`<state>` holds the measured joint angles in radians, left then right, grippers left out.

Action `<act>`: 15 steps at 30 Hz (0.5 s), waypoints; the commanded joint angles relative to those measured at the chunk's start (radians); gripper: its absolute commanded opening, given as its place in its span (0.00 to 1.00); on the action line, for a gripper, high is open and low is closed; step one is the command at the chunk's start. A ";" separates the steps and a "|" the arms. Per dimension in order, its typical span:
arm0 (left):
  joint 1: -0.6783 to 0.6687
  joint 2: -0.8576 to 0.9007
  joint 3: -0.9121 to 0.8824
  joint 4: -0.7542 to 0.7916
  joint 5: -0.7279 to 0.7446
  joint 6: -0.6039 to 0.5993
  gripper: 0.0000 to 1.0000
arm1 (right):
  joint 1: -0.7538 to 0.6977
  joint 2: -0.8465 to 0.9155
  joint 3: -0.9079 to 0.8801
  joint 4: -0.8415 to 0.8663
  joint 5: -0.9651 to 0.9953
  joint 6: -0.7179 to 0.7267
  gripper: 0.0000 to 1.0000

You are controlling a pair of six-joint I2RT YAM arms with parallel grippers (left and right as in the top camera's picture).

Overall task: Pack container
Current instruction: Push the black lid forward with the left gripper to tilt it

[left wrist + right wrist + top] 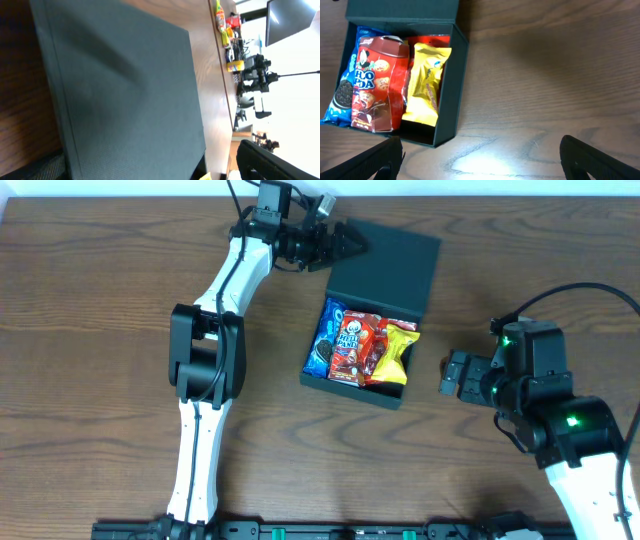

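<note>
The square, dark teal-black rigid container [351,391] sits about mid-surface on the dark wood-grain surface [100,300]. Its hinged flap lid [395,265] is laid back flat toward 1 o'clock. Inside, side by side, lie a blue cookie packet [326,340], a red snack packet [352,348] and a yellow snack packet [393,352].

The left gripper [345,242] is at the lid's 10 o'clock corner with its fingers spread and nothing between them. Whether it touches the lid cannot be told. The right gripper [452,375] waits just off the box at 3 o'clock, also wide open and empty.

With the packets in, the step in hand looks like closing the lid. To do it well, the left gripper should catch the lid's free far edge and swing it over the hinge toward 7 o'clock in one arc, not push it flat along the surface. That could slide the whole box. The right gripper could steady the 3 o'clock wall. The puffy red packet may hold the lid up, so a light press at the end seems wise.

Only the overhead view shows both arms and the lid's full layout. The left wrist view shows little but the lid's matte face. The right wrist view shows the packets' prints and the yellow packet lying against the 3 o'clock wall, but not the left gripper.
</note>
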<state>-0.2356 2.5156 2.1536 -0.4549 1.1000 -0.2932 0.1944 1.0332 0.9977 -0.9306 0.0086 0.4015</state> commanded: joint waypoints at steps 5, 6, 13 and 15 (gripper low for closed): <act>0.002 -0.098 0.023 -0.204 -0.133 0.195 0.96 | 0.009 0.001 0.016 -0.001 0.023 0.005 0.99; 0.001 -0.115 0.023 -0.244 -0.168 0.235 0.96 | 0.009 0.001 0.016 -0.001 0.027 0.005 0.99; -0.007 -0.188 0.023 -0.312 -0.220 0.320 0.95 | 0.009 0.001 0.016 -0.001 0.048 0.005 0.99; -0.007 -0.189 0.023 -0.316 -0.216 0.320 0.95 | 0.009 0.001 0.016 -0.002 0.048 0.005 0.99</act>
<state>-0.2375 2.3611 2.1544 -0.7628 0.9081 -0.0223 0.1944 1.0332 0.9977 -0.9306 0.0376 0.4011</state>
